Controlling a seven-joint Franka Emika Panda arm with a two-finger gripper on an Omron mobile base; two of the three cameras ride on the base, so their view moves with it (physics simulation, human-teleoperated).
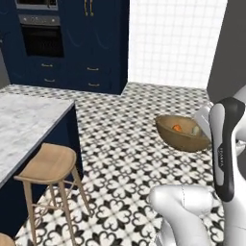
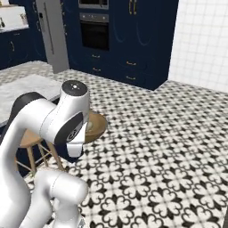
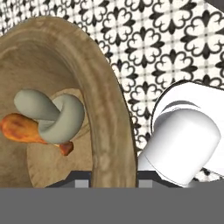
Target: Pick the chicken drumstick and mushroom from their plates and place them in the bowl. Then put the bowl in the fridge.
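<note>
The bowl [image 1: 183, 133] rides in the air above the patterned floor [image 1: 125, 144], gripper [image 3: 114, 177] pinched shut on its thick rim. Mushroom [image 3: 50, 116] lies on the drumstick [image 3: 24, 129] at the bowl's bottom. Risk, I'd say: a one-sided rim grip could slip or tilt, spilling both.

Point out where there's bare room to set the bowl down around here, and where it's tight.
Free: the marble island top, bare from its near corner back toward the navy cabinets, and the patterned floor between island and white tiled wall. Crowded: the island's edge by the wooden stool, and inside the bowl, where the mushroom lies on the chicken drumstick.
</note>
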